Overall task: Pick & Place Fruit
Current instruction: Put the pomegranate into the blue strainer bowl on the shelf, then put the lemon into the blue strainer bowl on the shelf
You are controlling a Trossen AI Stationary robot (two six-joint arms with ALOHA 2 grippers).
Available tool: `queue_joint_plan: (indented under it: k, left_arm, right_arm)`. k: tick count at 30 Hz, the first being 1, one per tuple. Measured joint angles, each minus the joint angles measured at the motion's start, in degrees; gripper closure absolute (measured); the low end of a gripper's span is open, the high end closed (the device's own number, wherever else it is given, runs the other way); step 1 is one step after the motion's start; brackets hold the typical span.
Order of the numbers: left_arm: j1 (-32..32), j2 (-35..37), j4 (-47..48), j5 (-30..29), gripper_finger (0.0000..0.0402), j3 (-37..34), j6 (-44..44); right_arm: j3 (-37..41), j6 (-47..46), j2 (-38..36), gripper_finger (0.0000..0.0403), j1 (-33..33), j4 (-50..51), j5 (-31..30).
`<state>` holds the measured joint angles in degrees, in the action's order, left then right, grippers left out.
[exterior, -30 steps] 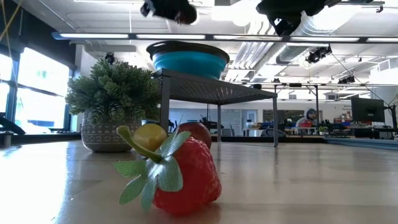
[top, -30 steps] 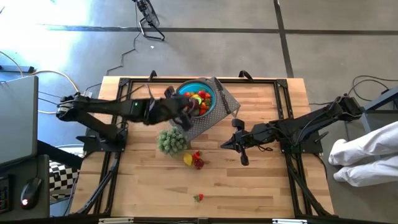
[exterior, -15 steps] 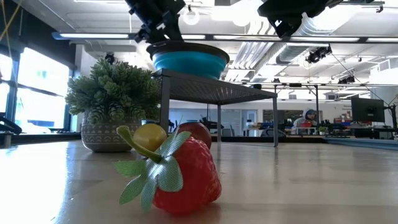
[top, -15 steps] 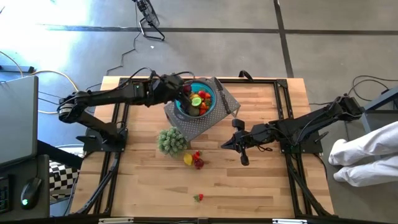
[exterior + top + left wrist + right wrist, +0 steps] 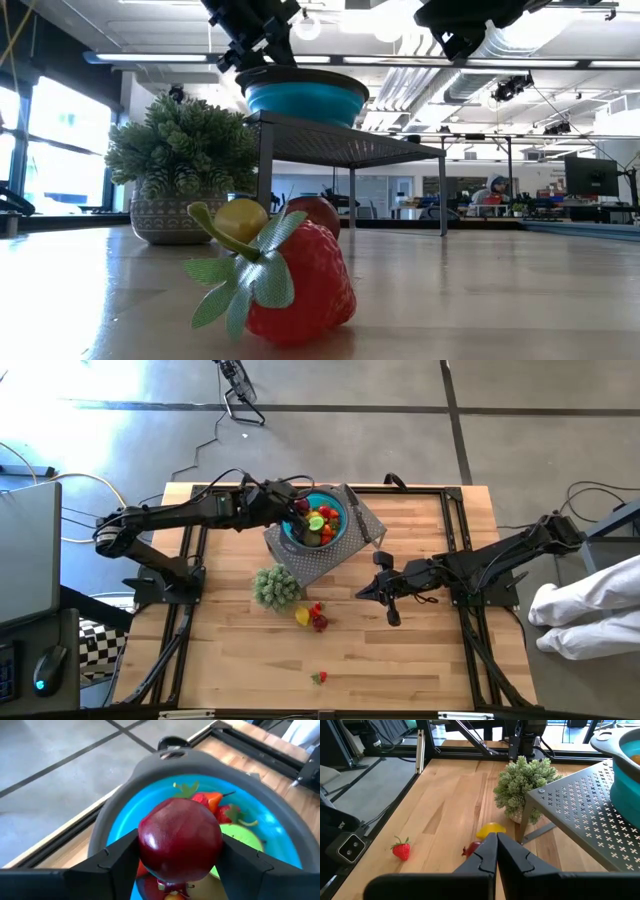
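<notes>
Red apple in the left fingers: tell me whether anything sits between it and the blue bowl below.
Nothing visible does. The left gripper holds the red apple directly over the blue bowl, and only fruit already in the bowl lies beneath it. The right gripper waits away over the table, shut.

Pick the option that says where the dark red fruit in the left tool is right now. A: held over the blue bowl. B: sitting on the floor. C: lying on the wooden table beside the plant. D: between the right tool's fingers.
A: the left wrist view shows the red fruit gripped in the left tool above the blue bowl.
</notes>
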<state>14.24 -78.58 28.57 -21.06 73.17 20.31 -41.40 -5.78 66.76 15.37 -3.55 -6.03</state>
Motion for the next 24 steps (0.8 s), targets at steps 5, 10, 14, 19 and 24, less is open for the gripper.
queue_joint_plan:
  k: [5,10,14,19,24]
  left_arm:
    - [0.0,-0.76,-0.11,0.01,0.0137,0.01,0.02]
    - [0.0,-0.77,-0.1,0.05,0.0119,-0.02,-0.4]
    - [0.0,0.01,0.4,0.05,0.0117,-0.04,-0.49]
    - [0.0,1.01,0.99,1.37,0.0145,-0.02,-0.49]
    - [0.0,1.26,2.23,2.94,0.0217,-0.02,-0.79]
  right_arm:
    - [0.0,0.0,0.0,0.04,-0.02,0.0,0.0]
    - [0.0,0.0,0.0,0.04,0.0,0.0,0.0]
    - [0.0,0.0,0.0,0.04,0.0,-0.02,0.03]
    - [0.0,0.0,0.0,0.04,0.0,-0.11,0.03]
    - [0.0,-0.15,0.0,0.04,0.0,-0.13,0.03]
